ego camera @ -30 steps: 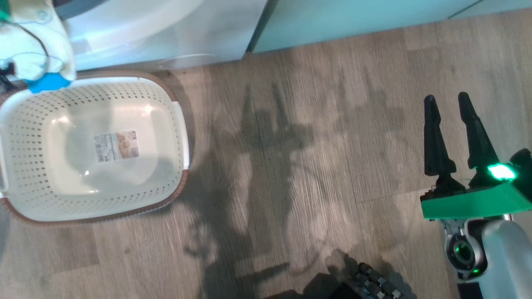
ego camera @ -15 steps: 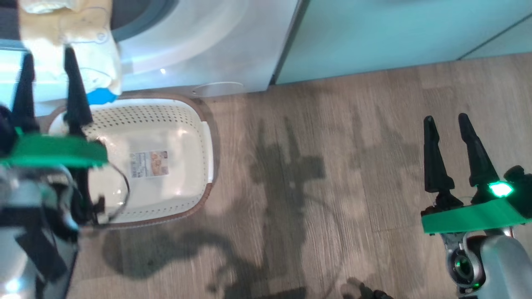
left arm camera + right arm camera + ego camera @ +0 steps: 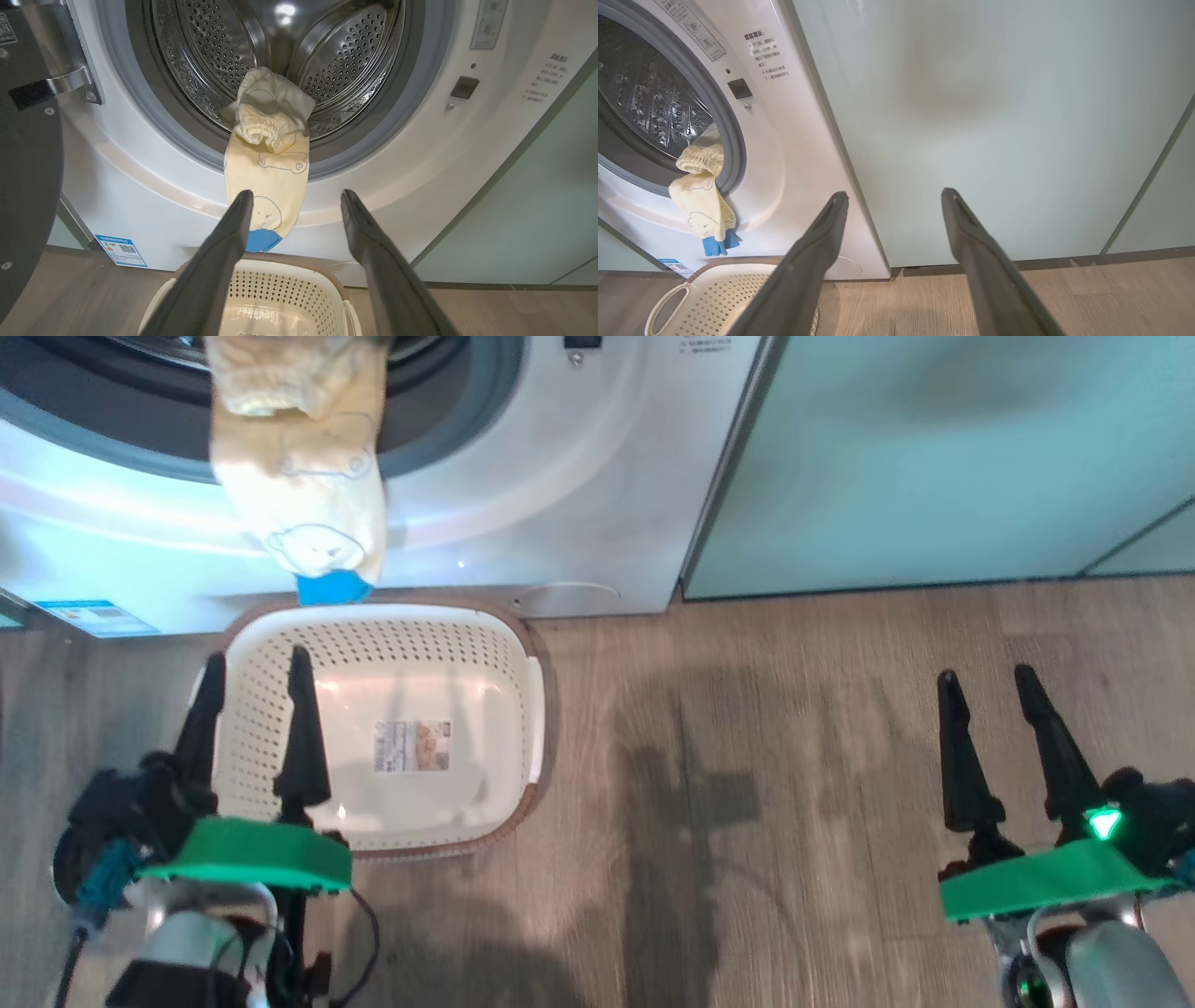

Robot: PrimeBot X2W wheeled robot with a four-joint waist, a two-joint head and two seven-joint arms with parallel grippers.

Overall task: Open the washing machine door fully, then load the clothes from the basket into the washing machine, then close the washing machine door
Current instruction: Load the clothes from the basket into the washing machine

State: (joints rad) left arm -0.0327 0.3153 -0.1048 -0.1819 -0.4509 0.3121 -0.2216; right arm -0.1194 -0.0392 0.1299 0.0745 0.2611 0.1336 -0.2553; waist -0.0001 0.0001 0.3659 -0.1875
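Hanging out of the steel drum point(image 3: 355, 51): soft pale yellow clothes point(image 3: 266, 172) w/ printed cartoon outlines & a bright blue patch at the low end. Top part is bunched on the grey rubber ring point(image 3: 373, 140); the rest drapes down the front of the big white front-loading washing machine point(image 3: 560, 504). Blue end sits just above the far rim of the small rectangular cream plastic basket point(image 3: 420, 639) w/ perforated sides & brown rim; touching or not, can't tell. Basket stands on the grey-brown wood-plank floor point(image 3: 747, 756), right up against the machine, label sticker point(image 3: 412, 747) showing on its base. Large round glossy black washing machine door point(image 3: 25, 186) is swung open, at the left edge of the left wrist view. Left gripper point(image 3: 257, 663) hovers over the basket's left side, fingers spread, nothing btwn them, pointing toward the garment. Right gripper point(image 3: 985, 674) hangs over bare floor, well apart from the basket, fingers spread too, holding nothing, facing the pale green cabinet panel point(image 3: 934, 457) beside the machine.
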